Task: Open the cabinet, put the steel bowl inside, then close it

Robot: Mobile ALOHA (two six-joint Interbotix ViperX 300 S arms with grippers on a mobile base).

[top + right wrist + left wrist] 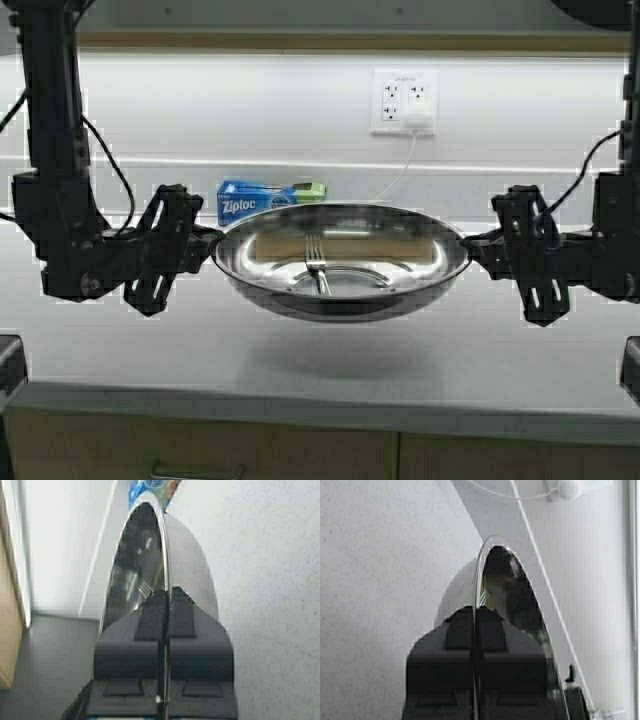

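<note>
The steel bowl (340, 260), wide and mirror-shiny, hangs level above the grey counter (300, 375), held by both arms. My left gripper (212, 248) is shut on its left rim and my right gripper (470, 248) is shut on its right rim. The left wrist view shows the rim of the bowl (515, 595) running between the closed fingers of the left gripper (475, 612). The right wrist view shows the same for the bowl (135, 560) and the right gripper (165, 592). What looks like a fork (315, 262) lies inside the bowl. The cabinet's doors are out of view; only a tan strip (330, 40) shows at the top.
A blue Ziploc box (255, 200) stands on the counter against the wall behind the bowl. A wall outlet (404, 100) with a white plug and cable is above it. The tan base cabinet (200, 450) with a horizontal handle runs along the counter's front edge.
</note>
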